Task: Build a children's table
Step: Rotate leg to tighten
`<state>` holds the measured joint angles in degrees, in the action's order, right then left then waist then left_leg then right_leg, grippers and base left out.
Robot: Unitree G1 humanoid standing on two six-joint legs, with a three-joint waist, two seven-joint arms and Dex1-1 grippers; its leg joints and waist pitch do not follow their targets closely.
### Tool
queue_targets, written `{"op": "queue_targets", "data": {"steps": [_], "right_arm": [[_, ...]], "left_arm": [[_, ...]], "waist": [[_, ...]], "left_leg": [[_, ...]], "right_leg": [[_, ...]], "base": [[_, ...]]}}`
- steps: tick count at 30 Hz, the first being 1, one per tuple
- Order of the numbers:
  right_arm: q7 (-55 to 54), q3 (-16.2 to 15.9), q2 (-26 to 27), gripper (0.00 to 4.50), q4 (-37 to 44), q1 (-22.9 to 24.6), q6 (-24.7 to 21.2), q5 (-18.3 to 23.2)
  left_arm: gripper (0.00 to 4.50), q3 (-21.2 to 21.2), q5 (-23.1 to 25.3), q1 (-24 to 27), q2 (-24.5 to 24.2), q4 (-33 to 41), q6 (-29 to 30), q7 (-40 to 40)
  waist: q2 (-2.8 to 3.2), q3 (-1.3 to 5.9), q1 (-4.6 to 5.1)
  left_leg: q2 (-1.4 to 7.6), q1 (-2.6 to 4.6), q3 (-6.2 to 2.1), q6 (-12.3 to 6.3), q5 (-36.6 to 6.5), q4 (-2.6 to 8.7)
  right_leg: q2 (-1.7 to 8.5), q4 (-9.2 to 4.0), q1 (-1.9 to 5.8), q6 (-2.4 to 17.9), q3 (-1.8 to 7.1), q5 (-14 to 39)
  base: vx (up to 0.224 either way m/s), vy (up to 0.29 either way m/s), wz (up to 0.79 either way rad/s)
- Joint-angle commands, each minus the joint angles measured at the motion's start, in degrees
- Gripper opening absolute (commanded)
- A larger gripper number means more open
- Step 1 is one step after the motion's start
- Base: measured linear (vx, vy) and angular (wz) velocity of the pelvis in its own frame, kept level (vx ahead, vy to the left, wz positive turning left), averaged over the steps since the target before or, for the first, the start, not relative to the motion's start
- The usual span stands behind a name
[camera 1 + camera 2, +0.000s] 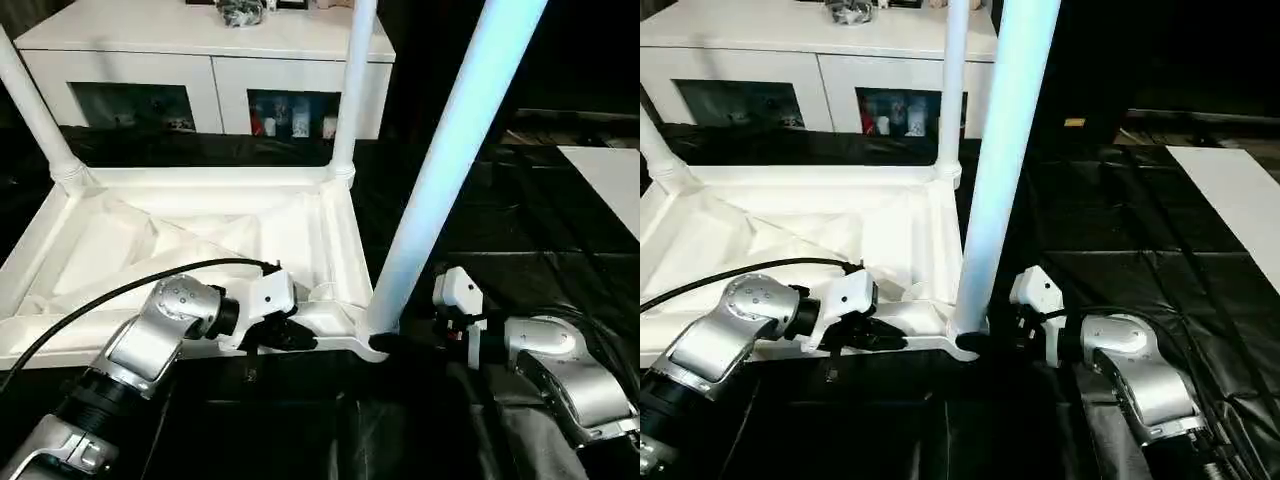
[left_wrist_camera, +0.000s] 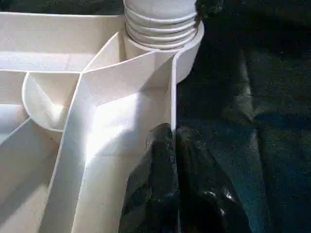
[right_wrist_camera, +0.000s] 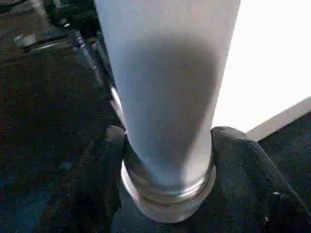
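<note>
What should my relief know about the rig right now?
Left gripper: shut on the near rim of the tabletop, which lies underside up.
Right gripper: fingers on either side of the near leg's base, at the near right socket.
Done: two far legs stand in their sockets.
Left: whether the near leg is fully seated cannot be told; the near left corner has no leg.

The white plastic rectangular tabletop (image 1: 200,235) lies upside down, ribbed underside up. Three long white tapered round legs stand in corner sockets: one at 11 o'clock (image 1: 30,105), one at 1 o'clock (image 1: 352,85), and the nearest at 5 o'clock (image 1: 450,150), leaning slightly right.
</note>
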<state>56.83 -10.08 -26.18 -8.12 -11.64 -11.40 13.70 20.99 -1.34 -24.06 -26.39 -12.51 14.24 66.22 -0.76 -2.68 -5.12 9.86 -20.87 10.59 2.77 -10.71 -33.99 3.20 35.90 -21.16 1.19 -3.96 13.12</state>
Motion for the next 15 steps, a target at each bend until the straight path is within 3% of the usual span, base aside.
{"op": "queue_targets", "data": {"steps": [1,2,3,4,5,10,12,13,14,15], "right_arm": [[-4.1,-1.8,1.1,2.49,-3.1,-0.4,-0.5,-3.6],[-11.6,-1.2,4.5,2.49,-6.8,-1.5,-1.4,-5.9],[-11.6,-1.2,4.5,2.49,-6.8,-1.5,-1.4,-5.9],[-15.5,-0.6,6.8,2.49,-8.2,-2.1,-2.5,-6.3],[-21.0,0.3,10.2,2.44,-9.5,-2.9,-4.0,-6.6],[-36.3,3.3,18.8,2.28,-13.5,-6.4,-7.1,-7.6],[-46.1,6.0,24.1,2.20,-17.7,-9.4,-7.1,-8.0],[-47.5,6.4,24.9,2.17,-18.3,-9.8,-7.1,-8.0],[-50.1,7.3,29.2,2.17,-21.9,-12.2,-6.0,-7.2],[-49.5,7.0,30.4,2.17,-22.9,-12.8,-5.4,-6.9]], "left_arm": [[0.00,0.4,1.5,-1.3,2.4,-1.4,0.7,-5.0],[0.00,-1.0,1.9,-2.9,6.5,-4.1,3.3,-11.0],[0.00,-1.0,1.9,-2.9,6.5,-4.1,3.3,-11.0],[0.00,-1.5,1.6,-3.6,8.6,-5.0,4.8,-13.3],[0.00,-2.1,1.3,-4.5,11.5,-5.9,7.1,-16.1],[0.00,-2.8,3.0,-7.4,17.5,-9.7,11.0,-24.7],[0.00,-3.5,4.8,-9.4,21.3,-13.1,11.6,-31.2],[0.00,-3.5,5.0,-9.7,21.9,-13.6,11.6,-32.1],[0.00,-2.9,6.7,-11.2,24.3,-16.5,11.1,-35.2],[0.00,-2.5,7.3,-11.6,24.8,-17.3,10.6,-35.9]], "waist": [[-0.12,2.38,0.12],[-0.24,2.15,0.27],[-0.22,1.90,0.50],[-0.25,1.93,0.56],[-0.35,2.14,0.61],[-0.14,2.28,1.08],[-0.02,2.12,1.58],[-0.09,2.22,1.57],[-0.05,2.22,1.51],[0.17,2.15,1.93]], "left_leg": [[4.11,1.06,-1.66,-2.06,-13.0,4.26],[4.01,1.20,-1.78,-1.03,-15.3,4.38],[3.97,1.26,-1.79,-0.33,-16.4,4.50],[3.96,1.56,-2.08,0.96,-18.4,4.64],[3.93,1.53,-2.33,1.47,-18.9,4.70],[3.83,1.48,-2.57,2.13,-20.2,5.07],[3.65,2.02,-2.50,2.81,-21.8,4.89],[3.61,2.16,-2.54,2.80,-22.1,4.86],[3.74,1.92,-2.67,2.52,-21.9,5.00],[3.71,2.07,-2.58,2.76,-23.3,5.01]], "right_leg": [[6.01,-5.27,1.51,12.7,3.53,11.7],[6.19,-5.79,1.55,11.5,3.56,17.2],[6.13,-6.00,1.34,10.9,3.52,20.1],[6.38,-6.45,1.23,9.2,3.44,24.9],[6.48,-6.56,1.33,8.2,3.40,26.2],[6.29,-6.68,1.02,7.3,3.54,23.8],[6.32,-6.99,0.28,7.6,3.62,25.7],[6.40,-7.20,0.29,7.0,3.60,26.6],[6.39,-7.20,0.55,6.5,3.58,25.8],[6.29,-7.28,0.07,6.6,3.65,25.6]], "base": [[0.000,0.000,0.00],[0.000,0.000,0.00],[0.000,0.000,0.00],[0.000,0.000,0.00],[-0.051,0.011,-0.07],[0.000,0.000,0.00],[0.000,0.000,0.00],[0.000,0.000,0.00],[0.000,0.000,0.00],[0.000,0.000,0.00]]}}
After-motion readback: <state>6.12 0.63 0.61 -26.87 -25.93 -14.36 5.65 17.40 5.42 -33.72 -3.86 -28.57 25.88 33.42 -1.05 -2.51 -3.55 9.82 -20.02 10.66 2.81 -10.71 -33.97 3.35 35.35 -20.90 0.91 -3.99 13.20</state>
